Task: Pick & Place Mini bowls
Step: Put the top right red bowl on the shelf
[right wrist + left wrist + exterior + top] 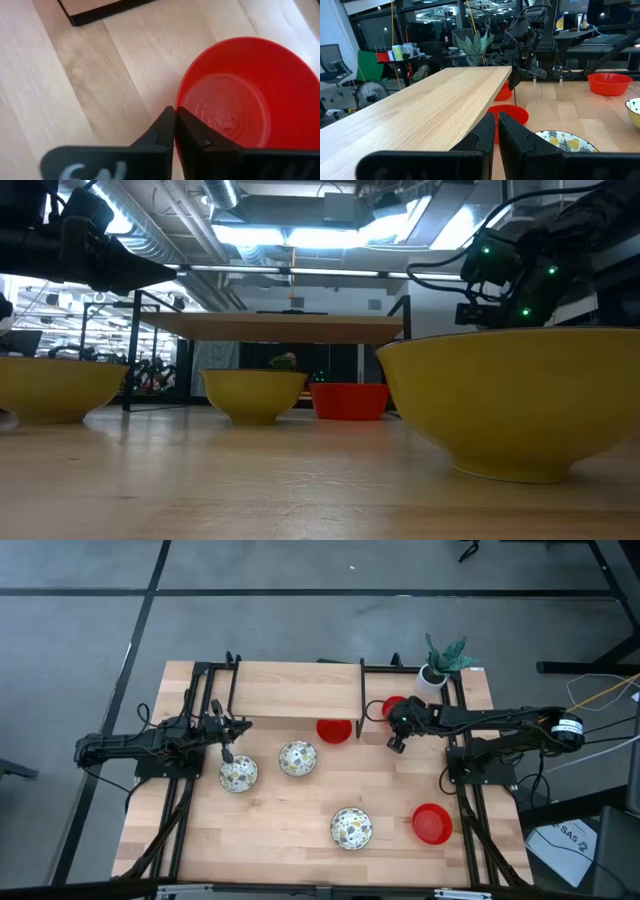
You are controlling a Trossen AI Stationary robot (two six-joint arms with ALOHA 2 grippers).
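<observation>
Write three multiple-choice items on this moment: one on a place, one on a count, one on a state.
1. Where is the right pincer?
A. At the rim of a plain red round bowl
B. Over a floral bowl
C. Off the table

2. How many white floral-patterned round bowls are on the wooden table?
A. One
B. Three
C. Five

3. How is the left pincer?
A. Wide open
B. Holding a red bowl
C. Shut, empty

Answers:
1 A: the right wrist view shows the right pincer closed at the plain red round bowl, its rim between the fingertips.
2 B: the high view shows three white floral-patterned round bowls.
3 C: the left wrist view shows the left pincer with its fingers together and nothing between them.
</observation>
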